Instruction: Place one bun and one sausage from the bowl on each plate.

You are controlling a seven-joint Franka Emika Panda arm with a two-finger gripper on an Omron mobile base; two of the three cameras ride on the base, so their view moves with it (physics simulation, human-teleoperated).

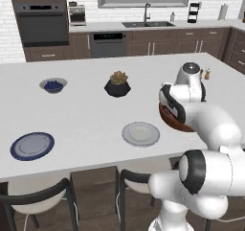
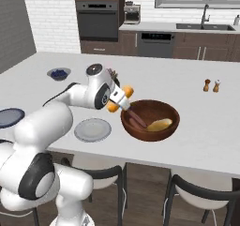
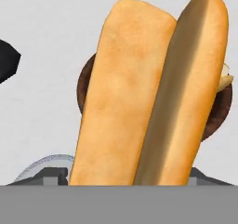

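My gripper (image 2: 120, 99) is shut on a yellow-orange bun (image 2: 127, 90), held crosswise just above the left rim of the dark reddish-brown bowl (image 2: 174, 115). In the hand view that bun (image 3: 148, 88) stands close in front, with the bowl (image 3: 85, 86) behind it. Inside the bowl lie two sausages (image 2: 136, 122) and a second bun (image 2: 159, 124). The light grey plate (image 2: 93, 129) sits just left of the bowl, near the counter's front edge (image 1: 140, 133). The blue-rimmed plate (image 1: 32, 145) lies far to the left (image 2: 9, 117). My arm hides most of the bowl (image 1: 173, 123) in the left base view.
A small grey bowl of blue berries (image 1: 53, 85) and a black plant pot (image 1: 117, 84) stand further back on the white counter. Two shakers (image 2: 211, 85) are at the right. Dark chairs (image 2: 197, 192) sit under the front edge.
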